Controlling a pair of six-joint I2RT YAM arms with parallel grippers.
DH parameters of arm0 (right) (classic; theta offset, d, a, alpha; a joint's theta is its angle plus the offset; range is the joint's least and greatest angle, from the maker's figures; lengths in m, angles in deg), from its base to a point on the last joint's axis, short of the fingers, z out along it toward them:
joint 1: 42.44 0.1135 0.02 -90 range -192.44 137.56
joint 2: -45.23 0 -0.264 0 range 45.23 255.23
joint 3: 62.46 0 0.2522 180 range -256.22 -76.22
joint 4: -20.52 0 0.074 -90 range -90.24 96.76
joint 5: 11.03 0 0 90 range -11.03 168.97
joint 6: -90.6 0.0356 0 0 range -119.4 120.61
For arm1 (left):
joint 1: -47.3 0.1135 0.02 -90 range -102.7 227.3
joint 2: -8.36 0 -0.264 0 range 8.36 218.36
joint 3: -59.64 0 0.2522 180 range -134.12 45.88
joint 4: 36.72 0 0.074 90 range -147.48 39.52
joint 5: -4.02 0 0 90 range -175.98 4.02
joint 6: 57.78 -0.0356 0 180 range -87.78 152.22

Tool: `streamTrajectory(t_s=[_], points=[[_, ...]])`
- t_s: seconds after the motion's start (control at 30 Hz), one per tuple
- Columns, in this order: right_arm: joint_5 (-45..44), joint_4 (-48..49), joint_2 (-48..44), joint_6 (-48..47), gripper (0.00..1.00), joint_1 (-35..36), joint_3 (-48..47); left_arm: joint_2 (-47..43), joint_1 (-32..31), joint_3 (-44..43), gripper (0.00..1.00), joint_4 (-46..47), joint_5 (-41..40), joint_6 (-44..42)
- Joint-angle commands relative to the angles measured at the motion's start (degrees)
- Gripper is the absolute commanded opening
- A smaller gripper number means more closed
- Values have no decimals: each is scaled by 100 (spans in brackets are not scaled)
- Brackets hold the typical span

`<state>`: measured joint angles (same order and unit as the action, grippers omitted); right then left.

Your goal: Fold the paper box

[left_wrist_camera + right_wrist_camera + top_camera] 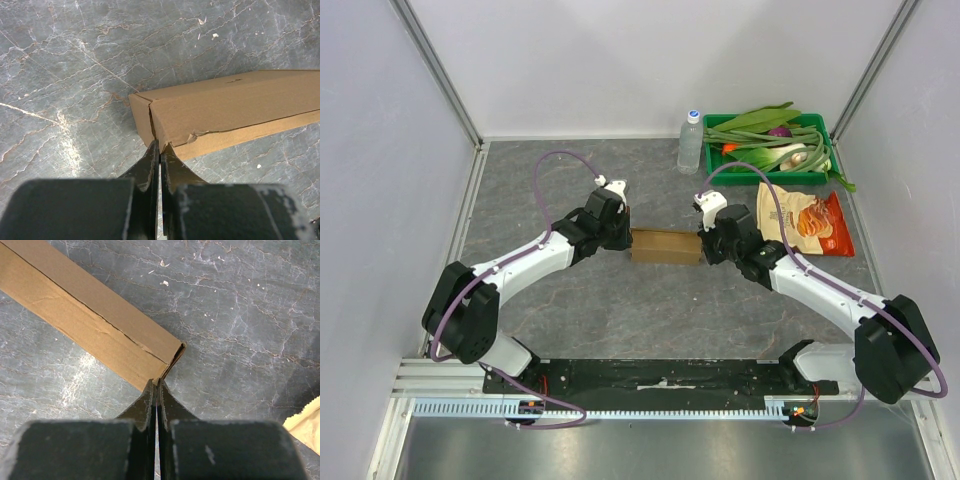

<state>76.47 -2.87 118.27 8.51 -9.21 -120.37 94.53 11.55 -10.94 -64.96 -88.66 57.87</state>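
My left gripper (pixel 159 150) has its fingers pressed together to a hairline slit, tips against the lower corner at one end of the paper box (pixel 225 107). My right gripper (pixel 156 387) is the same, closed to a sliver and nosing the opposite end corner. Whether either has a thin edge of card nipped between the tips I cannot tell. The box lies flat on the table (pixel 620 320) between the two wrists, roughly mid-table, formed into a long carton. My worry is the left end: the long edge there is ragged and buckled just beside my fingertips, and the end flap shows a dark gap. I judge a hard push could tear that seam or crush the corner rather than seat the flap. On the right the end looks partly open, with a dark line along the seam. Uneven pressure from the two ends may skew or slide the carton, since nothing pins it down. Further out, the snack bag (pixel 810 222) lies just beside the right wrist, near enough for the arm to drag it. The water bottle (pixel 691 142) and the green tray (pixel 713 122) of vegetables (pixel 775 140) stand farther back, apart from the box. I see nothing between the grippers and the box ends.
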Motion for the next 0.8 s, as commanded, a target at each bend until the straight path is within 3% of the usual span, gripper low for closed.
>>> streamTrajectory(t_s=[0.0,0.1,0.2,0.23,0.4,0.47,0.53,0.57,0.63,0.77], points=[[-40,-83,18,-26,0,25,46,-83,-29,83,2,-178,-110,54],[118,-48,18,150,3,25,64,-92,-29,145,2,-125,-136,89],[206,-179,-114,466,20,25,-50,-100,-38,162,2,-99,-163,107],[189,-319,-158,580,30,25,-103,-92,-38,162,2,-108,-189,107],[31,-952,-483,1142,55,8,-648,-100,-64,136,2,-116,-268,63],[-197,-1198,-701,1528,75,-45,-788,-101,-73,118,2,-151,-303,46],[-443,-1400,-860,2650,94,-325,-798,-118,-82,118,2,-187,-330,63],[-383,-1384,-1035,3029,98,-422,-702,-135,-82,110,2,-187,-347,54],[-391,-1140,-1186,4299,98,-484,-561,-136,-90,109,2,-196,-365,81],[39,-971,-1020,5895,98,-493,-446,-83,-108,74,2,-178,-365,142]])
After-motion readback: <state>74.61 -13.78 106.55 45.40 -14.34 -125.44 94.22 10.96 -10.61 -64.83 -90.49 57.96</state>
